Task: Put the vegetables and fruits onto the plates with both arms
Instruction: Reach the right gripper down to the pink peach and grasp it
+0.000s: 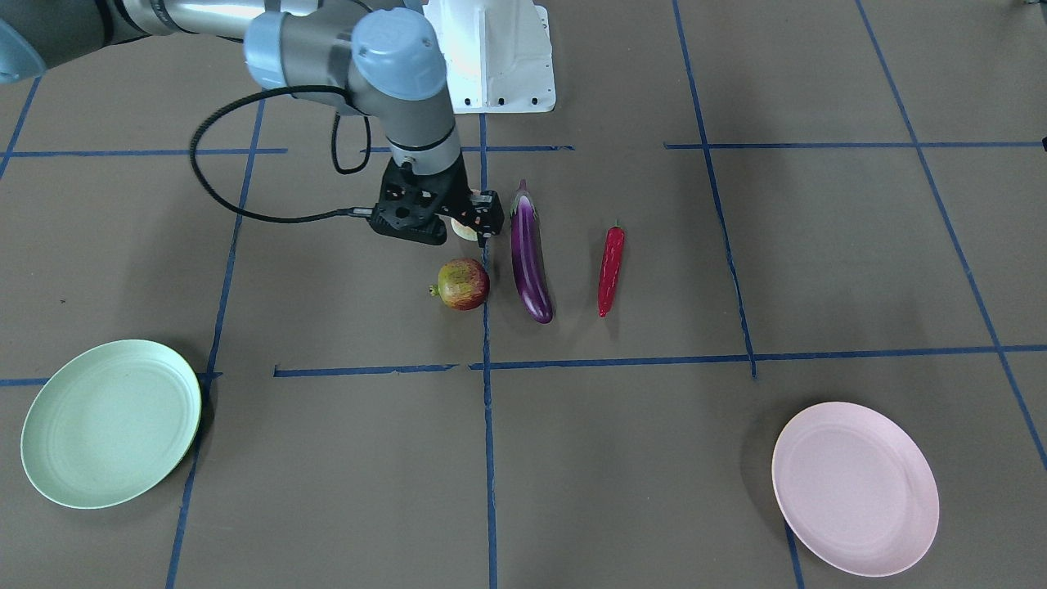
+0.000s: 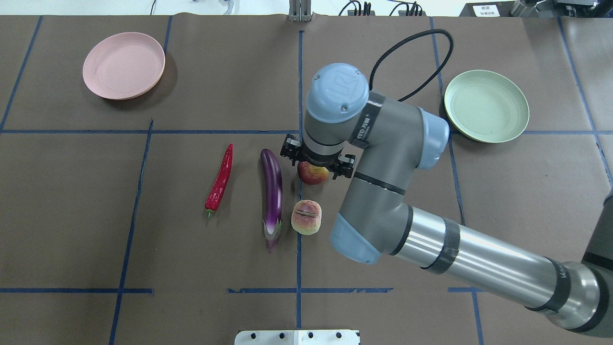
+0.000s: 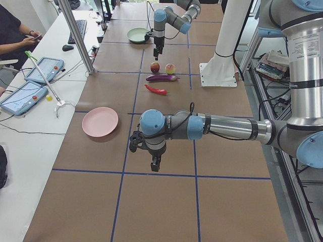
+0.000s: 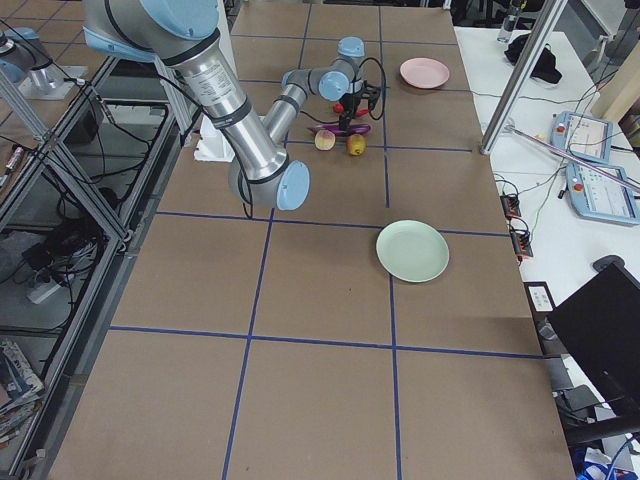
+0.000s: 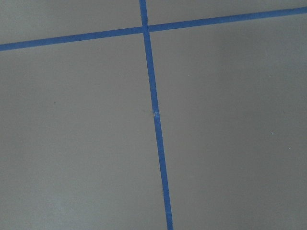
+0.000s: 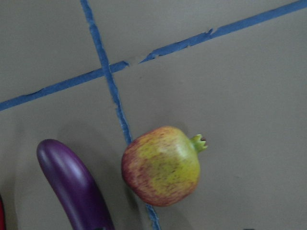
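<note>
My right gripper [image 1: 474, 232] hangs above the two fruits, over the pomegranate-like fruit [image 2: 312, 173] in the overhead view, touching neither. It looks open and empty. That fruit fills the right wrist view [image 6: 163, 165], next to the purple eggplant [image 6: 72, 187]. The peach-like fruit [image 2: 306, 217] lies nearer the base. The eggplant [image 2: 271, 196] and red chili [image 2: 220, 179] lie to the fruits' left. The pink plate [image 2: 123, 64] and mint green plate [image 2: 486, 106] are empty. My left gripper [image 3: 155, 165] hovers over bare table, far from everything; it is open.
Blue tape lines grid the brown table. The white base block [image 1: 499, 53] stands at the robot's edge. The left wrist view shows only table and a tape crossing [image 5: 145, 28]. Operators' tablets [image 3: 22, 96] lie on a side table beyond the pink plate.
</note>
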You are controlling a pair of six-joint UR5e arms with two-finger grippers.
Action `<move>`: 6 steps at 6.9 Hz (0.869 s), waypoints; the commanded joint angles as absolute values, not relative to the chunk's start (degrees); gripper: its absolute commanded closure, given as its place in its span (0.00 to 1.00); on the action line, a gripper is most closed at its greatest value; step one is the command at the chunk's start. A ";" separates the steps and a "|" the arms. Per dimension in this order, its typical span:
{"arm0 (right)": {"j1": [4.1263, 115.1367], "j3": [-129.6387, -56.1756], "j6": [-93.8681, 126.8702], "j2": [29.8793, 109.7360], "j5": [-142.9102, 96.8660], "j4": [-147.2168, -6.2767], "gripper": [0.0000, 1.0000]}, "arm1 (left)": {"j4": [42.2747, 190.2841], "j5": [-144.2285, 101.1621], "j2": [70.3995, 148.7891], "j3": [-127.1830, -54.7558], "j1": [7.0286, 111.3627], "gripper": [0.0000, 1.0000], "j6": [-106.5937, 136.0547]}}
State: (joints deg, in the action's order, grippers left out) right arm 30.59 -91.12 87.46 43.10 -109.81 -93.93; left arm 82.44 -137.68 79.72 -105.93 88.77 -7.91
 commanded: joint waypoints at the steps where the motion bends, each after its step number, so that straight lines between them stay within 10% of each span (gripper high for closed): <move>1: 26.21 -87.28 89.38 40.95 -108.20 -94.57 0.00 | 82.44 -138.43 79.72 -106.00 88.77 0.00 -7.91; 6: 24.35 -86.22 88.95 41.56 -106.79 -100.02 0.01 | 82.44 -138.34 79.63 -106.00 88.77 0.00 -7.91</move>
State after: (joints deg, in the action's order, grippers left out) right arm 25.04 -86.27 89.09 40.68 -107.23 -99.53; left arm 82.44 -138.38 79.64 -105.96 88.77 -7.91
